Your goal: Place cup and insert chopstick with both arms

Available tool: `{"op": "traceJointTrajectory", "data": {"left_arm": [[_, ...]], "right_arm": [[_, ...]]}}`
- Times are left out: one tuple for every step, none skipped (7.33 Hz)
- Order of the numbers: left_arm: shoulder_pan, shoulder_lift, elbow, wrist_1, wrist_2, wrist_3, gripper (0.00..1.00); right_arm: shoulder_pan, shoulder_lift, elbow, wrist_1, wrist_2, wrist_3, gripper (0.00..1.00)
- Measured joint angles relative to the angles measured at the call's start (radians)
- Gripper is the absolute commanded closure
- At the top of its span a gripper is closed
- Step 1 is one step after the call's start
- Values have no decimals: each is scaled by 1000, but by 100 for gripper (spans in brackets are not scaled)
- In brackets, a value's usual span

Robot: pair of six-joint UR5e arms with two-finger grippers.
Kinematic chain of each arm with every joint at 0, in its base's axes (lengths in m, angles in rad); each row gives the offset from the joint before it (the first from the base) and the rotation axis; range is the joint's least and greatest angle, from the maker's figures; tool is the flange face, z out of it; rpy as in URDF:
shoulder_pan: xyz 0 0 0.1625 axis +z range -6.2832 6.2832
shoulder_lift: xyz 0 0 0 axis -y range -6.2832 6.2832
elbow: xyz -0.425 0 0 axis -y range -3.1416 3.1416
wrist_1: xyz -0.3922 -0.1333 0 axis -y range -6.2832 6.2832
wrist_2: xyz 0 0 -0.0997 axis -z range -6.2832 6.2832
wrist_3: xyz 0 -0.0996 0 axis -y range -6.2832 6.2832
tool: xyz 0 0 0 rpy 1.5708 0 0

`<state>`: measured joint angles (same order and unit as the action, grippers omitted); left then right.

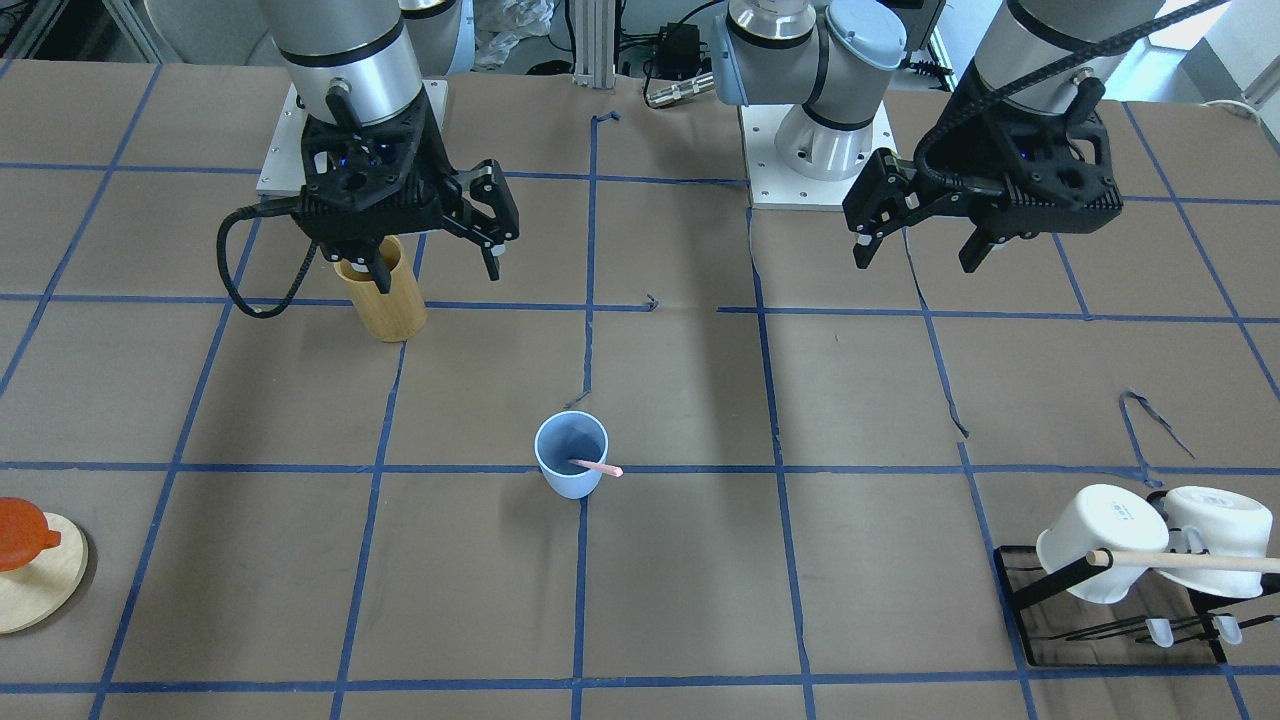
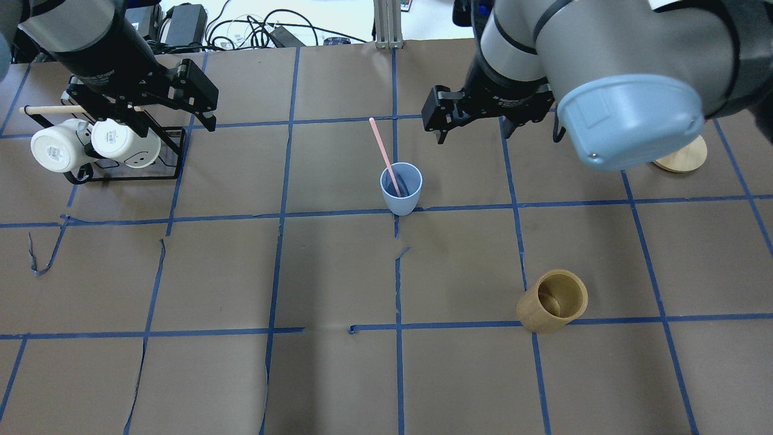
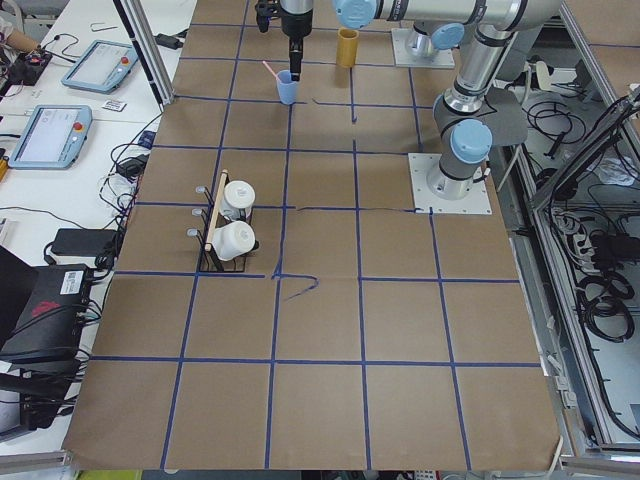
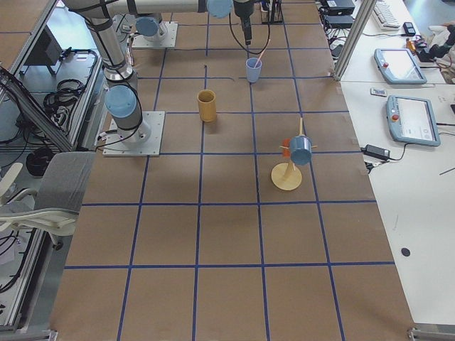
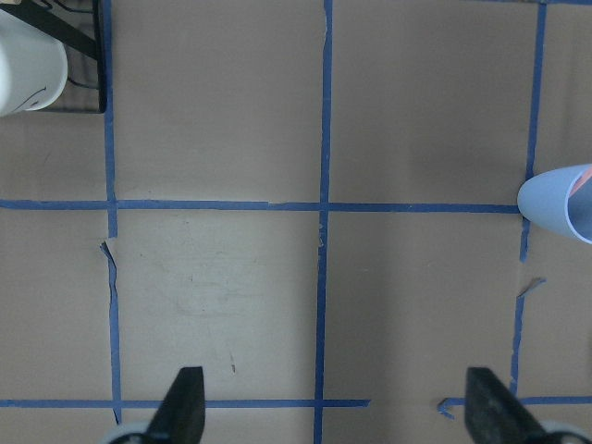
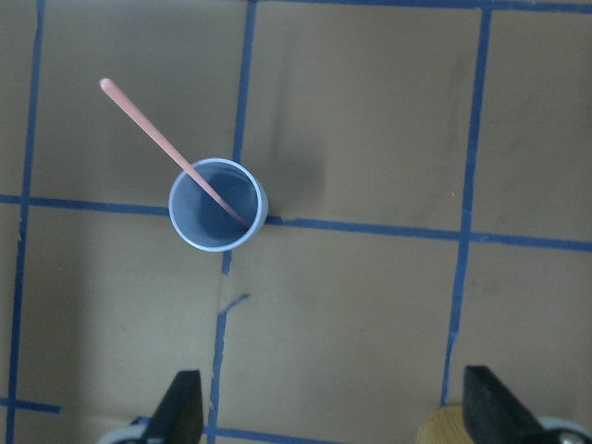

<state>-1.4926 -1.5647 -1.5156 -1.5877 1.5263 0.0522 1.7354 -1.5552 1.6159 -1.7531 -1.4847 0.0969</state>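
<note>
Brown paper with a blue tape grid covers the table [image 2: 241, 374], and both arms hang above it with nothing in their claws: the left gripper [image 1: 918, 255] has its jaws spread apart and so does the right gripper [image 1: 437, 266], neither one touching anything. That reads like the tail end of the job rather than the middle of it. Off at the left arm's end sits a black rack [image 2: 172, 175] holding two white mugs [image 2: 54, 150] and a long wooden rod [image 2: 54, 110], well apart from the action. A tan bamboo cylinder [image 2: 552, 300] stands near the right arm's side, and a round wooden stand [image 1: 40, 585] sits out at that edge, so nothing really blocks either arm. The cup [image 1: 571, 455] stands upright near the middle of the table, right on a tape crossing. The chopstick [image 2: 384, 154] is inside it, lower end down in the cup, upper end leaning out over the rim. Seems like both steps are done, so the next move probably just calls for pulling the arms back without clipping that sticking-out stick.
</note>
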Motion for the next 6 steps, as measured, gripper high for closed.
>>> {"op": "traceJointTrajectory", "data": {"left_arm": [[0, 1, -3, 0, 0, 0, 0], [0, 5, -10, 2, 0, 0, 0], [0, 8, -18, 4, 0, 0, 0], [0, 10, -21, 6, 0, 0, 0], [0, 10, -22, 7, 1, 0, 0], [0, 11, -23, 7, 0, 0, 0]], "right_arm": [[-31, -24, 0, 91, -18, -2, 0], [-56, -43, 1, 177, -70, -4, 0], [-79, -55, 1, 237, -121, -8, 0], [-101, -59, 1, 271, -146, -10, 0], [-119, -61, 2, 287, -153, -8, 0], [-128, -62, 3, 294, -153, -3, 0]]}}
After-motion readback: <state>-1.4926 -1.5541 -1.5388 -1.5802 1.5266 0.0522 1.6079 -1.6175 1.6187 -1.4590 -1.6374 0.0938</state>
